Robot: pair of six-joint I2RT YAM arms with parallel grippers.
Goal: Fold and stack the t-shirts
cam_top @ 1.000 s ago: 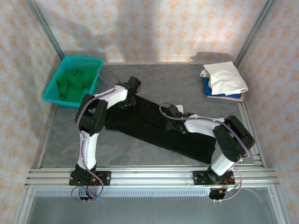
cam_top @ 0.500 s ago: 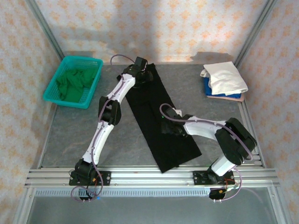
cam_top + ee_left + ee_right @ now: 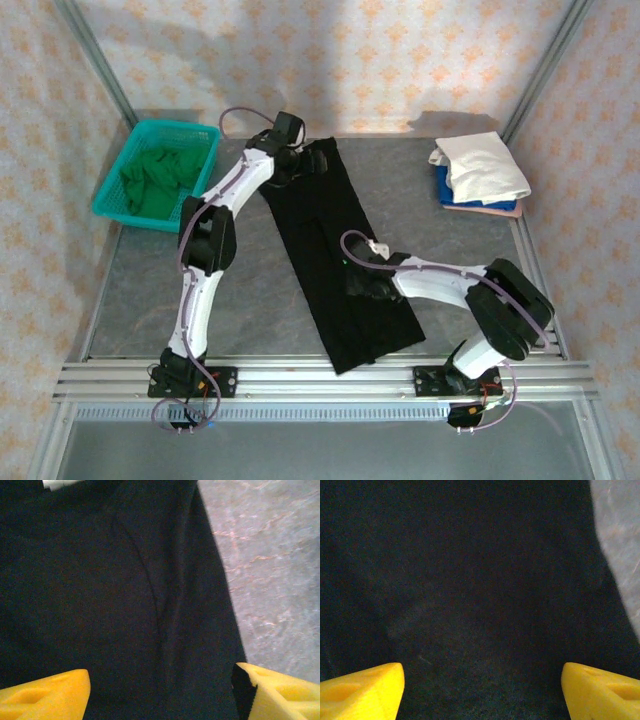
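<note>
Nearest, the right hand is spread and empty over the near half of the shirt, a long black strip on the bench running near-to-far, with the left hand, likewise spread empty, over its far end.

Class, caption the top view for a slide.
Left gripper and right gripper, both open, over a black shirt; basket left, shirt stack right.

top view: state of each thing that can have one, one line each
black t-shirt: folded into a long strip, flat on table
left gripper: open, over its far end
right gripper: open, over its near half
green t-shirt: crumpled in basket
white t-shirt: folded, topping pile
</note>
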